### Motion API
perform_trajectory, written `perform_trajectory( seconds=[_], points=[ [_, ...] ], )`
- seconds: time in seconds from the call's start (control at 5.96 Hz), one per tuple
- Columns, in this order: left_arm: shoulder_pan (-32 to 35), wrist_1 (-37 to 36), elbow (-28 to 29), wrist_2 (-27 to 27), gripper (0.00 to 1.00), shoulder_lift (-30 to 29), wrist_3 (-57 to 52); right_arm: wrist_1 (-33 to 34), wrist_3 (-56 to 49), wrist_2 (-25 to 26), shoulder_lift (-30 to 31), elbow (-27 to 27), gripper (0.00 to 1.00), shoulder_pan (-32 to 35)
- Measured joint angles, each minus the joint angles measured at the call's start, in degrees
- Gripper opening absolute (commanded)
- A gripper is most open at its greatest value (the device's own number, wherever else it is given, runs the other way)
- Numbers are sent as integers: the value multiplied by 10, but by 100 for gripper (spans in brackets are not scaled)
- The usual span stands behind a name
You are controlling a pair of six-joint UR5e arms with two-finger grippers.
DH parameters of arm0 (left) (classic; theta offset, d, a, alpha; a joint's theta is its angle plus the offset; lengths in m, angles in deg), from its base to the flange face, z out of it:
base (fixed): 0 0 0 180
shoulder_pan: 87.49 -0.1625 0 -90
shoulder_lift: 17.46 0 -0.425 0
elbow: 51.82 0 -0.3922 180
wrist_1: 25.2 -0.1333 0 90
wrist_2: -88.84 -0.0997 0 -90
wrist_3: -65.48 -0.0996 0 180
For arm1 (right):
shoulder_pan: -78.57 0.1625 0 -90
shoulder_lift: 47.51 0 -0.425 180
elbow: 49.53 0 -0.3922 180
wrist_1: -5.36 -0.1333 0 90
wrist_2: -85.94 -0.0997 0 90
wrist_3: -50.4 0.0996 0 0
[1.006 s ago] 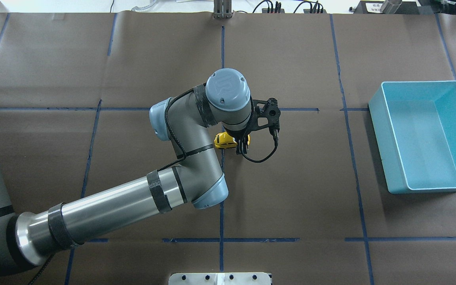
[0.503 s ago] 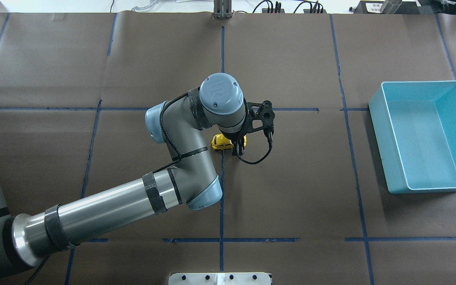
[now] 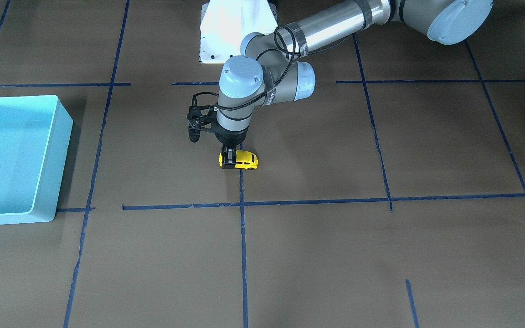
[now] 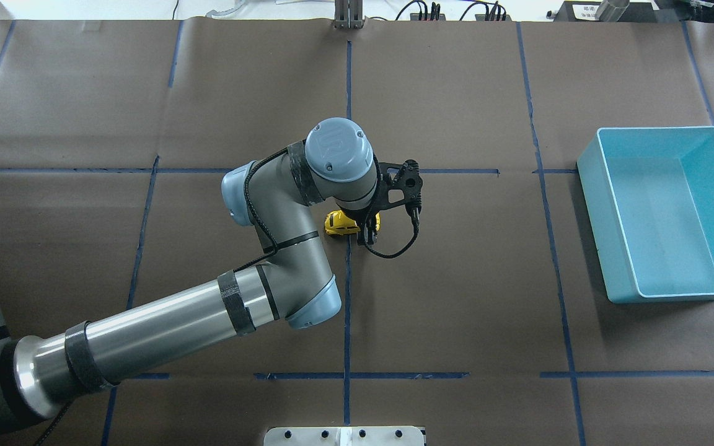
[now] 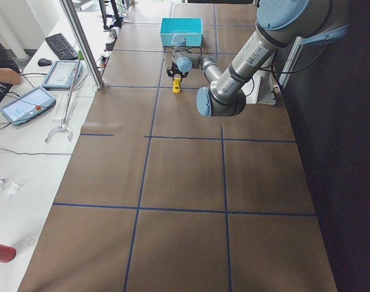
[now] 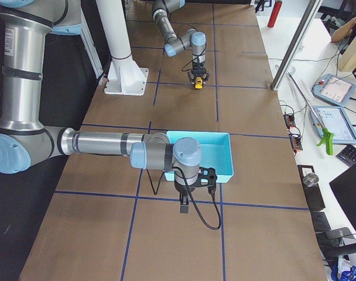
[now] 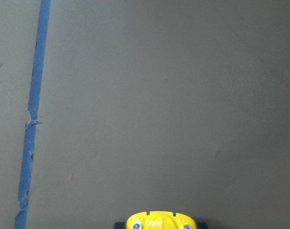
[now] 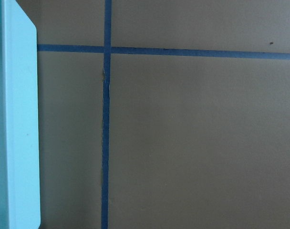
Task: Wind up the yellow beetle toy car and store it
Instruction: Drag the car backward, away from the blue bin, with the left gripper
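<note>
The yellow beetle toy car (image 4: 338, 224) sits on its wheels on the brown table near the centre tape line. It also shows in the front view (image 3: 245, 160) and at the bottom edge of the left wrist view (image 7: 159, 221). My left gripper (image 4: 369, 233) points straight down and is shut on the car's end that faces the bin; it also shows in the front view (image 3: 229, 160). The light blue bin (image 4: 591, 204) stands empty at the right. My right gripper (image 6: 182, 206) shows only in the right side view, beside the bin (image 6: 222, 157); I cannot tell if it is open.
Blue tape lines (image 4: 347, 297) divide the brown paper cover into squares. The white robot base plate (image 3: 237, 32) is at the robot's edge of the table. The bin wall (image 8: 16, 143) fills the left of the right wrist view.
My left gripper has dragged the car leftward along the table in the overhead view, away from the bin. The grip has not changed.
</note>
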Motion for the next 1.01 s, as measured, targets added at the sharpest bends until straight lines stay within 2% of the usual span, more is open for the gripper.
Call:
perform_trajectory(
  seconds=[1.01],
  points=[
    [7,11,-1,21,2,13,0,0,0,0,0,-1,100,-1]
  ],
)
